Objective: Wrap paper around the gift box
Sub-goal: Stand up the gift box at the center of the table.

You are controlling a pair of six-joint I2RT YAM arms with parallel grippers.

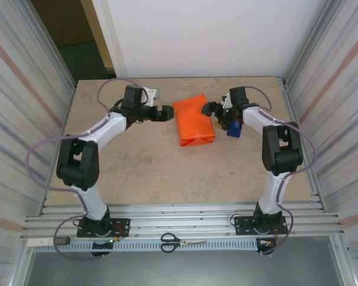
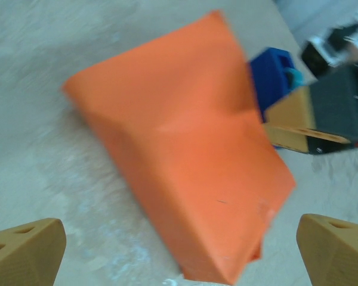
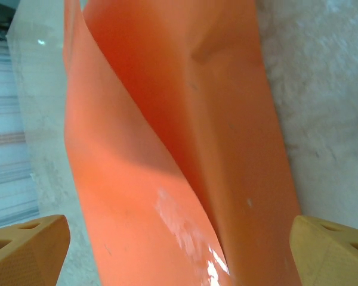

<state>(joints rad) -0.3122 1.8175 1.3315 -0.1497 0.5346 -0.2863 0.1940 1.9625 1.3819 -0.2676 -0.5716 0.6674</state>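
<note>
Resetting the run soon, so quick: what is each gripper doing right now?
Left gripper: open, holding nothing.
Right gripper: open, the paper in front of it, not gripped.

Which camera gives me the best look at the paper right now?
Top external: the whole paper is in frame and sharp, folded into one bundle, so its outline and position read clearly. Left wrist shows most of the paper closer, but blurred. Right wrist is too close: the paper runs off frame, one edge curling loose.
</note>
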